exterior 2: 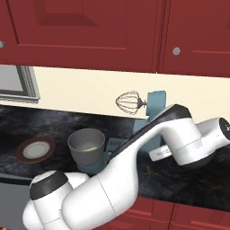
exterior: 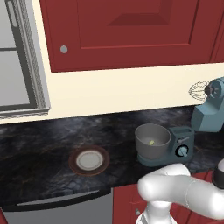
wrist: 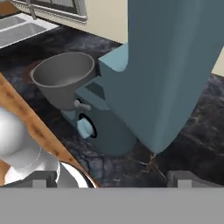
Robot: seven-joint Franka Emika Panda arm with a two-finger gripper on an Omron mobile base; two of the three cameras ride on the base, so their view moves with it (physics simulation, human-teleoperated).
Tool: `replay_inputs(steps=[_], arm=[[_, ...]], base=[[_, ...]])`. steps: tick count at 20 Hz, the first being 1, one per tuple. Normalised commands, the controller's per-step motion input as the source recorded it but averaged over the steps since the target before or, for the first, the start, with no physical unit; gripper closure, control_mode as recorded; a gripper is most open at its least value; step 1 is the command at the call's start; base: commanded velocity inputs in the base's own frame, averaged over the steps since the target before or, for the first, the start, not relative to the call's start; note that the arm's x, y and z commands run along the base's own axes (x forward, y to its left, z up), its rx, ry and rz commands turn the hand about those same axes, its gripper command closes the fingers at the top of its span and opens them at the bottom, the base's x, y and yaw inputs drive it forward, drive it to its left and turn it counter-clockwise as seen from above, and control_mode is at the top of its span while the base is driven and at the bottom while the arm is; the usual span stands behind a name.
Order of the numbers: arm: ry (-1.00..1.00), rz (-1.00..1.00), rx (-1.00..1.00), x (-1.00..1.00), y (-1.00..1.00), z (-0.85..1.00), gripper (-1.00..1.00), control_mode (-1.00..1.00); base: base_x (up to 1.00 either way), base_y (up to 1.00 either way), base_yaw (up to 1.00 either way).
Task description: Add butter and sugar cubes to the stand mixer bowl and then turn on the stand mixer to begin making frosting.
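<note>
Counting one butter (exterior: 151,142), one bowl (exterior: 152,141).

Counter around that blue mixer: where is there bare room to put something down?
Bare dark counter lies between the window side and the plate, and again between the plate and the stand mixer bowl. It is crowded at the stand mixer, where bowl, base and knob sit close, and the open gripper hovers alongside.
</note>
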Motion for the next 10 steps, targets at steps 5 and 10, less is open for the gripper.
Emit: replay_inputs(steps=[5,10], arm=[[-0.14,0.18,0.09,0.28,-0.10,0.00,-1.00,-1.00],[-0.08,0.14,0.07,0.29,-0.16,0.00,-1.00,-1.00]], base=[[0.00,0.00,0.00],[0.00,0.00,0.00]])
